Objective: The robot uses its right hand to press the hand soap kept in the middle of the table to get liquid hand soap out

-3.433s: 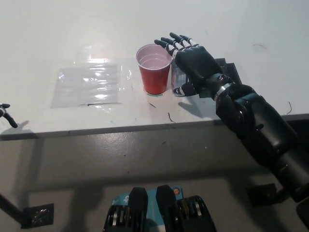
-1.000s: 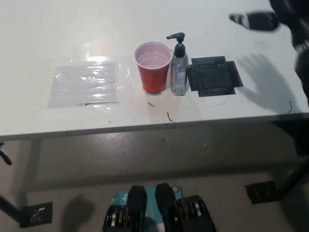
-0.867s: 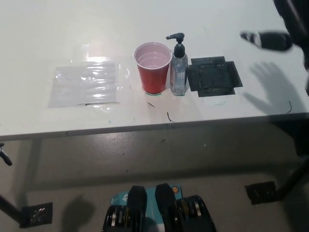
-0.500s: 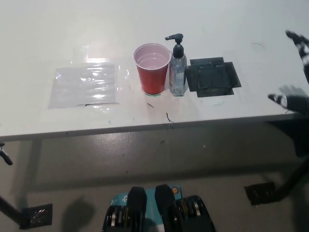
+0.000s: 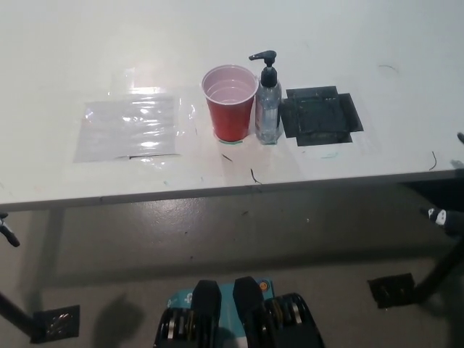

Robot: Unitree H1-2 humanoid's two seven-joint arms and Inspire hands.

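A clear hand soap bottle (image 5: 267, 109) with a black pump (image 5: 264, 56) stands upright in the middle of the white table (image 5: 87, 43). Nothing touches it. Only a sliver of my black right hand (image 5: 444, 216) shows at the right edge, partly over the table and far from the bottle. A small part of my left hand (image 5: 6, 232) rests at the far left edge, below the table. Too little of either hand shows to judge its state.
A red plastic cup (image 5: 231, 103) stands right against the bottle's left side. A black square mat (image 5: 320, 116) lies just right of the bottle, and a clear plastic sheet (image 5: 132, 127) lies to the left. The floor lies below the table's front edge.
My right hand left the bottle, swung out to the right and drew back, almost out of view. Bottle and cup have stayed put.
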